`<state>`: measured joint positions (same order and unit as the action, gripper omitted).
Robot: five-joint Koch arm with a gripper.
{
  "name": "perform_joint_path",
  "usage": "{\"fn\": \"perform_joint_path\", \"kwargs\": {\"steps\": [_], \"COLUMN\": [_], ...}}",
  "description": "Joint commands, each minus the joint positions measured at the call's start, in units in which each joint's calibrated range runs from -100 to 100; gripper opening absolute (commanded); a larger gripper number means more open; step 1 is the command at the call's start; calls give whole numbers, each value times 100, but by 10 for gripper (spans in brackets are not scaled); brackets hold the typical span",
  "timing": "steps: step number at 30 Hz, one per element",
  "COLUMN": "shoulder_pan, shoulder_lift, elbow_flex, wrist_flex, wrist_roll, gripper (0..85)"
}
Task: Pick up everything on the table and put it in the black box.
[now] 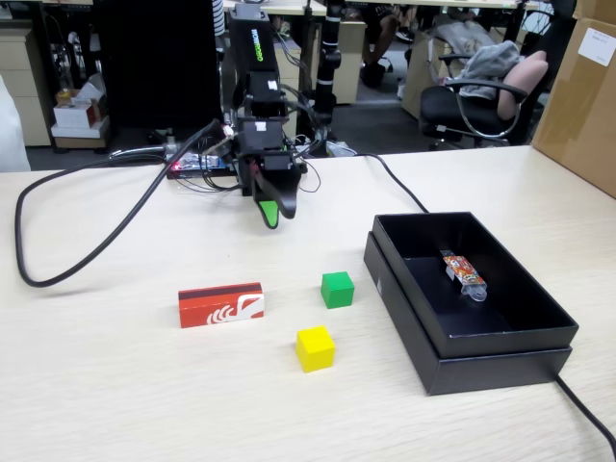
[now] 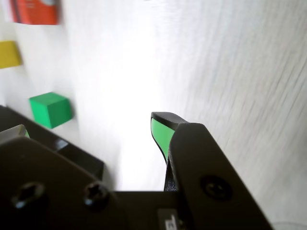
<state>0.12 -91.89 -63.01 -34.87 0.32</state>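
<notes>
The shallow matte black cardboard box (image 1: 500,332), nested in its lid, is seen at the right of the pale wood-grain tabletop (image 1: 115,385) in the fixed view, with a small colourful wrapped item (image 1: 464,272) with a clear end lying on its floor. To the left of the box, three things are laid out apart from one another on the bare table: a small green cube (image 1: 337,289) nearest the box, a small glossy yellow cube (image 1: 315,347) in front of it, and a long flat red packet with a white swirl logo (image 1: 220,304) further left. The black arm's gripper (image 1: 272,216), tipped in green, is held above the table behind the cubes, touching none of them; whether it is open or closed cannot be told here. A thick black cable (image 1: 67,260) is looped across the table at left.

In the wrist view, a green-faced fingertip (image 2: 160,134) is shown over blurred, brightly lit wood grain. The green cube (image 2: 49,109), the yellow cube (image 2: 8,53) and the red packet (image 2: 36,10) are ranged along the left edge, with a corner of the black box (image 2: 72,153) below them. The jaws' spacing cannot be judged.
</notes>
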Motion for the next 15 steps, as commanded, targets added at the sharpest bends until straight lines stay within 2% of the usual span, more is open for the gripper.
{"fn": "perform_joint_path", "kwargs": {"steps": [1,7,10,15], "shoulder_pan": [132,205,190,181], "shoulder_lift": [38,899,2115,2987], "elbow_flex": [1514,3246,4651,5522], "wrist_flex": [-1399,-2142,-2980,-3498], "wrist_roll": [205,244,274,274], "gripper": [485,476,477,476]}}
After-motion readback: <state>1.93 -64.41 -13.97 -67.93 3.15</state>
